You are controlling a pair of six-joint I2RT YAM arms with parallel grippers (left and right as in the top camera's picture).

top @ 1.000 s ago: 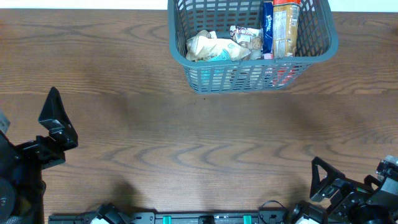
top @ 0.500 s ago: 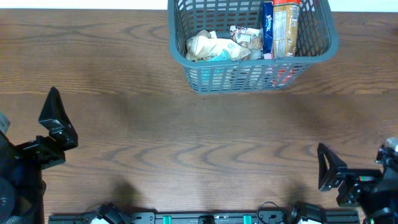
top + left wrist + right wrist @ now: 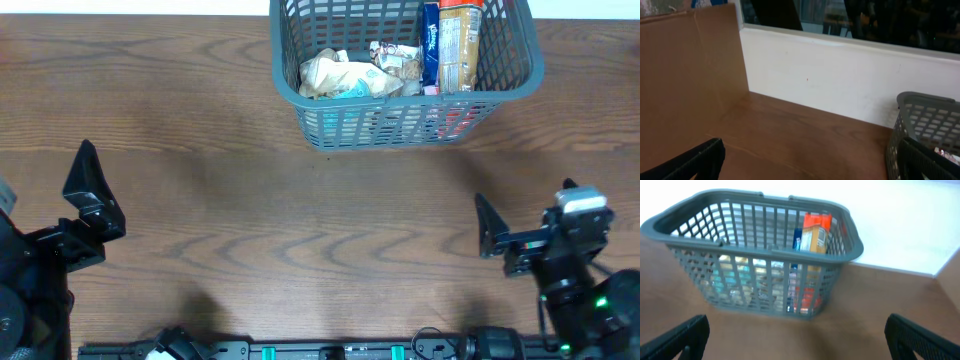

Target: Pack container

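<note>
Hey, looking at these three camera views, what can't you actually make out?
- Overhead: the far end of the dark grey-green plastic lattice basket is cut off by the top edge.
- Overhead: print on the upright blue packet is too small to read.
- Right wrist: blur and the basket's slotted wall obscure the pale crumpled packets.
- Left wrist: only a basket corner shows; the right edge cuts off the rest.

Overhead looks straight down on the table. The right wrist camera faces the container ahead between its jaws (fairly near). The left wrist camera, set high, catches only the container's corner behind its right jaw.
</note>
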